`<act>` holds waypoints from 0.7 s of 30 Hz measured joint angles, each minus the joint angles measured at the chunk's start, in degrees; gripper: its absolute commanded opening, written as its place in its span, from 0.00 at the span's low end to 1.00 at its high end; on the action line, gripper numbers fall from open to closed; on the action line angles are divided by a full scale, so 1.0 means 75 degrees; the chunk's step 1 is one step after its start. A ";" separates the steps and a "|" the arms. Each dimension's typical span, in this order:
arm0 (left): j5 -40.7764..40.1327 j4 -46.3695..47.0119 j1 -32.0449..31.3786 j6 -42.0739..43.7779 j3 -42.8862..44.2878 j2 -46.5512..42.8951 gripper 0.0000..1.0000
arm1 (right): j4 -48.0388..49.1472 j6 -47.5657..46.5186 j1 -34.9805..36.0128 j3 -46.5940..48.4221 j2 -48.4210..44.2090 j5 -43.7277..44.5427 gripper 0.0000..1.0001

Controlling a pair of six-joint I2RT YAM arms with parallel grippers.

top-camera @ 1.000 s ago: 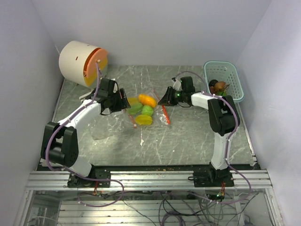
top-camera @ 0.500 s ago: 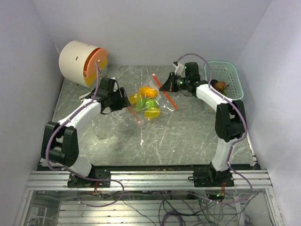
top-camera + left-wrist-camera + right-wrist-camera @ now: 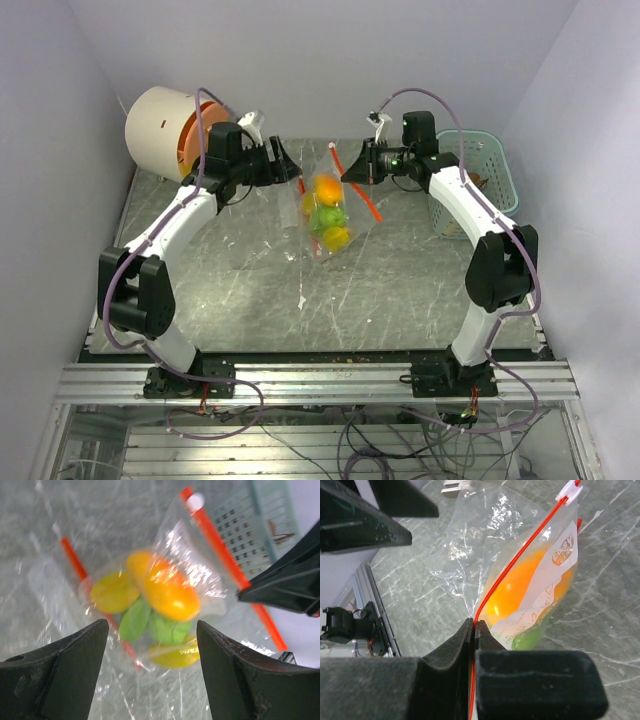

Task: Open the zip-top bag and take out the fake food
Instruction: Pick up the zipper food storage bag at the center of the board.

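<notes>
**Zip-top bag**: thin clear film, crinkly and limp. It hangs above the table between my two grippers.
**Contents:** fake food, orange, yellow and green pieces slumped to the bottom. Light, I judge, though enough to swing the bag.
**Best hold:** the red zip strip, the one stiff part. The bare film would likely slip.
**My right gripper**: pinched tight on that strip.
**My left gripper**: jaws wide, empty, facing the bag.
**Teal basket**: far right.
</notes>
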 measured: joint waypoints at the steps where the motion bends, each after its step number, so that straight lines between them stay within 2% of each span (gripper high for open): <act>1: 0.0172 0.0192 0.0000 0.0061 0.0099 0.0038 0.82 | -0.0105 -0.0079 0.0000 0.0058 -0.0026 -0.0055 0.00; 10: 0.2486 0.2393 0.0119 0.0268 0.0391 0.0574 0.79 | -0.0434 -0.0087 0.0000 0.0361 -0.0641 -0.1207 0.00; 17: 0.4334 0.4823 0.0347 -0.0825 0.0536 0.1241 0.79 | 0.0105 0.0560 0.0000 0.0376 -0.1084 -0.2110 0.00; 21: 0.5077 0.6924 0.0414 -0.2069 0.0836 0.1915 0.72 | 0.1183 0.1507 0.0000 0.0140 -0.1221 -0.2544 0.00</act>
